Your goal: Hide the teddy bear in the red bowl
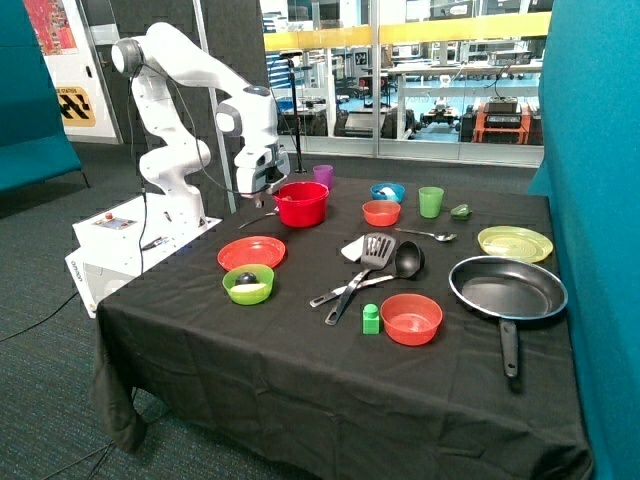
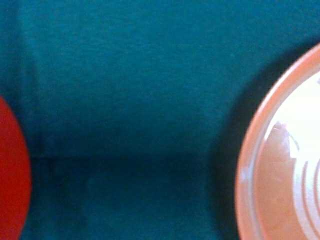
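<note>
One red bowl (image 1: 301, 203) | contents hidden | claw (image 1: 251, 193) beside it, grip unclear

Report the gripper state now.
Gripper: down beside the red bowl; open or shut cannot be told, nothing seen held.

A table draped in black cloth (image 1: 300, 380) stands on dark grey carpet (image 1: 40, 400). Behind the table, glass partitions (image 1: 400, 70) with a yellow band give onto a bright workshop. Teal panels (image 1: 595, 200) rise just beside the table.
</note>
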